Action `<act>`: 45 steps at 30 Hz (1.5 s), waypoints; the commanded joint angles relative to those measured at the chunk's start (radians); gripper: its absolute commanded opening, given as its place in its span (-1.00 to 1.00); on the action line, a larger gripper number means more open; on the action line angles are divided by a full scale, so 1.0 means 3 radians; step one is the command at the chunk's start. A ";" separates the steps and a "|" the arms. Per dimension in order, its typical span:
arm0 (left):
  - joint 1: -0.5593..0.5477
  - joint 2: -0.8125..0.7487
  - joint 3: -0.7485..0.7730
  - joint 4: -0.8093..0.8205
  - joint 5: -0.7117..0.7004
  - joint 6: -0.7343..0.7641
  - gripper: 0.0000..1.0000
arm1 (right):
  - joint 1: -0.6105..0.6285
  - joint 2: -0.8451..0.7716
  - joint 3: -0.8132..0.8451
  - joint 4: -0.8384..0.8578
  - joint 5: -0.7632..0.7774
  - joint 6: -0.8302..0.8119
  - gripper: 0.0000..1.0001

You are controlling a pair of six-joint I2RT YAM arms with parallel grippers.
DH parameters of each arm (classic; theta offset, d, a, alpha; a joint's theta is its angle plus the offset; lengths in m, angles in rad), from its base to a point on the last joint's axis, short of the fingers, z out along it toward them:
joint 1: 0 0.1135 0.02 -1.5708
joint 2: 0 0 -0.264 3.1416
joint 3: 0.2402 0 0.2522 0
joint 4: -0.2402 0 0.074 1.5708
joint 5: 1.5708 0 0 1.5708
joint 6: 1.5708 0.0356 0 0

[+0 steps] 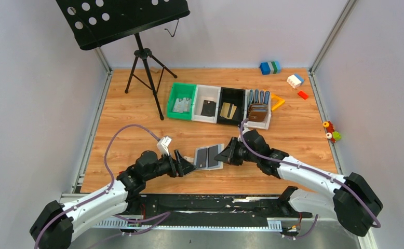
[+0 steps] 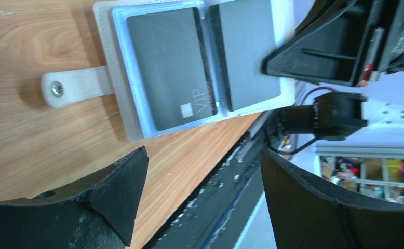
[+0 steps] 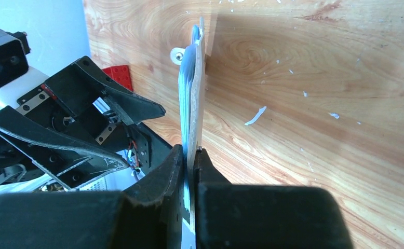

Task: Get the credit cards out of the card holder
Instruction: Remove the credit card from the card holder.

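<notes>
Above the near edge of the wooden table [image 1: 127, 114], between the two arms, the card holder [image 1: 209, 156] is held up opened out, its light blue inside facing up. I find the right gripper [image 3: 191, 151] clamped tight on the holder's right-hand edge. Its wrist camera shows the wallet edge-on, pinched between both fingers [image 3: 161, 179]. I find the left gripper [image 2: 204, 155] with jaws spread wide and nothing in them, stationed just beside the holder's left side and apart from it. The strap tab [image 2: 75, 88], with its metal snap, sticks out toward that gripper over bare wood. Two credit cards [image 2: 166, 67] sit in the holder's pockets, one per panel, both reading dark grey. The card nearer the tab carries a chip and the letters VIP; the other card [image 2: 246, 52] is partly hidden behind the right gripper's finger. The holder does not lie flat on the table but is held up by the clamped edge.

Well behind the holder, four bins stand in a row across the middle of the table. Left to right I record: a green bin [image 1: 183, 86] with a silvery card [image 1: 180, 105], a white bin [image 1: 209, 88] with a black card [image 1: 208, 108], a black bin [image 1: 232, 92] with a gold card [image 1: 228, 110], and an end bin [image 1: 268, 123] holding brown wallets [image 1: 258, 111] upright. A black music stand [image 1: 122, 18] on a tripod occupies the back left. Toy blocks [image 1: 295, 80] lie scattered near the back right corner.
</notes>
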 commanded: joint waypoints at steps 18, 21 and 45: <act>0.0458 0.0695 0.0059 0.1766 0.0717 -0.0901 1.00 | -0.0176 -0.0778 0.0139 0.0012 0.0216 0.0215 -1.00; 0.0525 0.0915 0.0086 0.2037 0.0822 -0.1003 1.00 | -0.0220 -0.0803 0.0173 0.0016 0.0157 0.0236 -1.00; 0.0582 0.1333 0.0281 0.1850 0.0757 -0.0799 0.89 | -0.0348 -0.0952 0.0250 0.0147 -0.0244 0.0370 -1.00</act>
